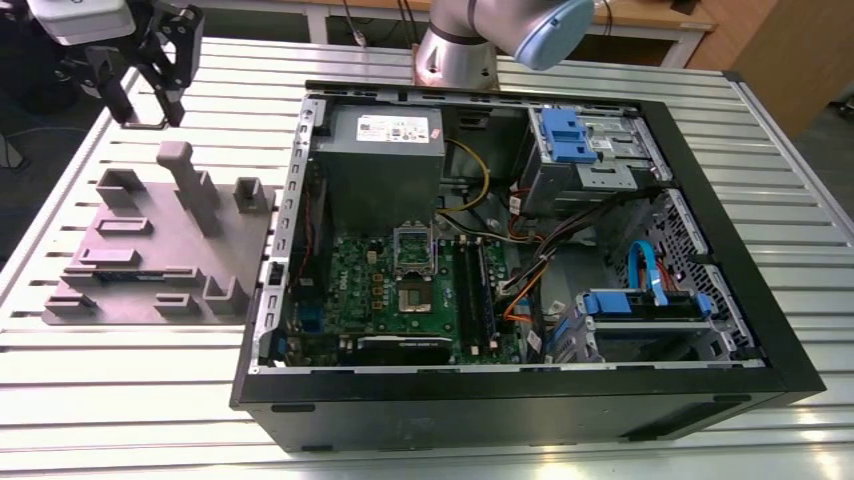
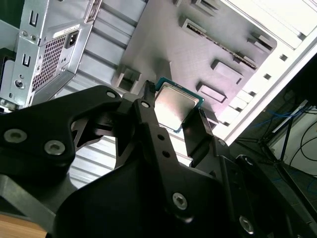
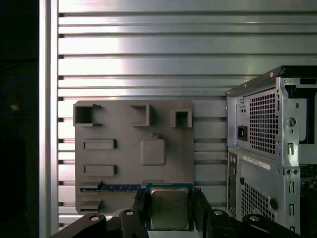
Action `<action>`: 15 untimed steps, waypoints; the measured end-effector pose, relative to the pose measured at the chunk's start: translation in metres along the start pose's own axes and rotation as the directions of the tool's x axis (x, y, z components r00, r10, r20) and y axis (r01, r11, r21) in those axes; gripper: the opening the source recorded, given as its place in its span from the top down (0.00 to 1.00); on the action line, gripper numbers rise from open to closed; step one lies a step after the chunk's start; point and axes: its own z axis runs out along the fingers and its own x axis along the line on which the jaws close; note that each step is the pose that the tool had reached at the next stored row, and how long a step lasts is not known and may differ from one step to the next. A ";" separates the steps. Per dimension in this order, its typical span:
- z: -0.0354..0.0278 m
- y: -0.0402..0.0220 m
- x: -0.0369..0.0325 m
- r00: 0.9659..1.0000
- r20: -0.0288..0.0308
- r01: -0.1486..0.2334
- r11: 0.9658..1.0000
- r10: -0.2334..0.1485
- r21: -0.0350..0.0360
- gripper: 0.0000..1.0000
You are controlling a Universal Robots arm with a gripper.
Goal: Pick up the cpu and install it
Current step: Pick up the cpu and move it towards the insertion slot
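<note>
The cpu (image 2: 174,104) (image 3: 169,208), a small square silver chip with a shiny top and green edge, sits clamped between my gripper's black fingers (image 2: 156,131) in both wrist views. My gripper (image 1: 144,100) (image 2: 174,106) (image 3: 170,206) is shut on it and hangs above the far end of the grey holder plate (image 1: 160,250) (image 3: 133,148), at the exterior view's left. The open computer case (image 1: 534,250) lies beside the plate. Its green motherboard (image 1: 387,310) carries the dark socket (image 1: 415,268), well away from my gripper.
The holder plate has raised grey blocks (image 1: 180,170) and slots. Inside the case are a power supply (image 1: 380,150), blue drive brackets (image 1: 567,135), black memory sticks (image 1: 470,290) and cables. The arm's base (image 1: 461,50) stands behind the case. All rests on a slatted metal table (image 1: 134,390).
</note>
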 end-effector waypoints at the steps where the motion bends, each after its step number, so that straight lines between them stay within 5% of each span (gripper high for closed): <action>1: 0.0000 0.0000 -0.0003 1.000 0.000 0.000 1.000 0.000 0.000 0.53; 15: -0.0001 0.0001 -0.0054 1.000 0.000 0.000 1.000 0.000 0.000 0.53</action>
